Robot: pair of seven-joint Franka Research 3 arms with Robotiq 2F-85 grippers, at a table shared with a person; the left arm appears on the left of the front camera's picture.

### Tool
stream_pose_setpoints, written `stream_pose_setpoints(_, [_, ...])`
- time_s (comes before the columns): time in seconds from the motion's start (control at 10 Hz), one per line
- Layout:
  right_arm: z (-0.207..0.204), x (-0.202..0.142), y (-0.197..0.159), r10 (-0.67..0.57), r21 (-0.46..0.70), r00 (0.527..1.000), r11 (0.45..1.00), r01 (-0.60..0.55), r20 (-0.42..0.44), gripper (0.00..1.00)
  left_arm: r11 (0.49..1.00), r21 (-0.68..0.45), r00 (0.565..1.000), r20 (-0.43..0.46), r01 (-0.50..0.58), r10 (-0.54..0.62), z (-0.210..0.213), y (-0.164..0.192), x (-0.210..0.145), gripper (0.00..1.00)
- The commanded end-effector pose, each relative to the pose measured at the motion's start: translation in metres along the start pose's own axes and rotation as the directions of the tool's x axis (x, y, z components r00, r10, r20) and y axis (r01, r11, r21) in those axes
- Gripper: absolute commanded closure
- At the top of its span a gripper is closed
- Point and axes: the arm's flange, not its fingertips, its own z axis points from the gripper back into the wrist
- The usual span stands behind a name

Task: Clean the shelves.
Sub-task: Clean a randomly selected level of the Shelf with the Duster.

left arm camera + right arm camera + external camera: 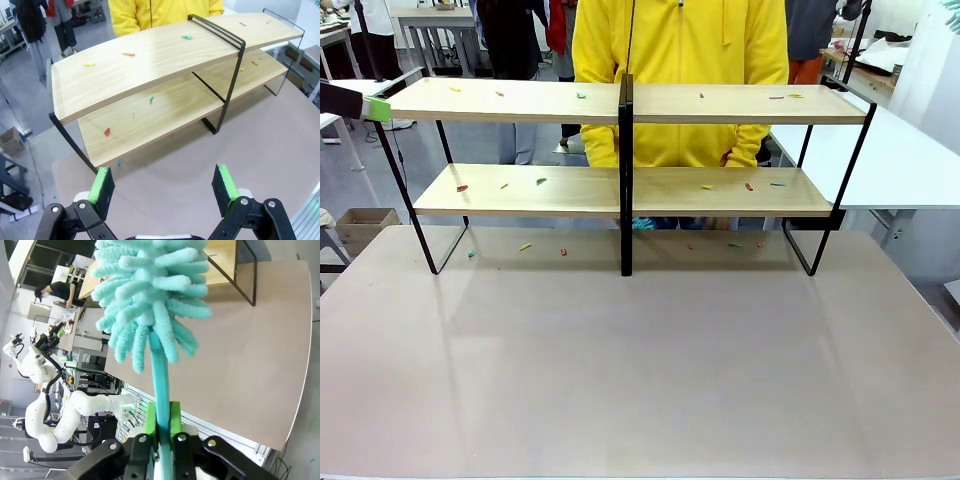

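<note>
The left gripper (pixel 164 184), jaws apart and empty, hovers at 9 o'clock of the shelves (pixel 520 100). They stand at the table's (pixel 640 380) 12 o'clock, dotted with coloured scraps (pixel 541 181). The right gripper (pixel 162 421) is clamped on a teal duster (pixel 150 295).

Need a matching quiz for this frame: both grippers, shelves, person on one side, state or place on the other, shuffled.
1. left gripper
2. right gripper
3. shelves
4. person

A. dotted with coloured scraps
B. open, empty
C. behind the rack, in yellow
D. shut on the handle of the duster

Pairs: 1-B, 2-D, 3-A, 4-C
</note>
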Motion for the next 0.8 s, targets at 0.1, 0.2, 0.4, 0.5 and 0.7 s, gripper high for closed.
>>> stream_pose_setpoints(0.1, [0.005,0.003,0.006,-0.016,0.0,1.0,1.0,0.016,-0.008,1.0,1.0,0.001,1.0,-0.002,0.018,-0.018,0.0,0.003,0.001,0.0])
stream_pose_setpoints(0.2, [0.005,0.003,0.006,-0.016,0.0,1.0,1.0,0.016,-0.008,1.0,1.0,0.001,1.0,-0.002,0.018,-0.018,0.0,0.003,0.001,0.0])
stream_pose_setpoints(0.4, [-0.022,0.028,0.04,0.096,-0.099,0.99,0.989,-0.106,-0.1,0.88,1.0,0.001,1.0,-0.002,0.018,-0.018,0.0,0.003,0.001,0.0])
stream_pose_setpoints(0.5, [-0.038,0.065,0.096,0.191,-0.197,0.968,0.955,-0.222,-0.163,0.88,1.0,0.001,1.0,-0.002,0.018,-0.018,0.0,0.003,0.001,0.0])
stream_pose_setpoints(0.7, [-0.103,0.126,0.195,0.26,-0.309,0.909,0.879,-0.362,-0.325,0.88,1.0,0.001,1.0,-0.002,0.018,-0.018,0.0,0.003,0.001,0.0])
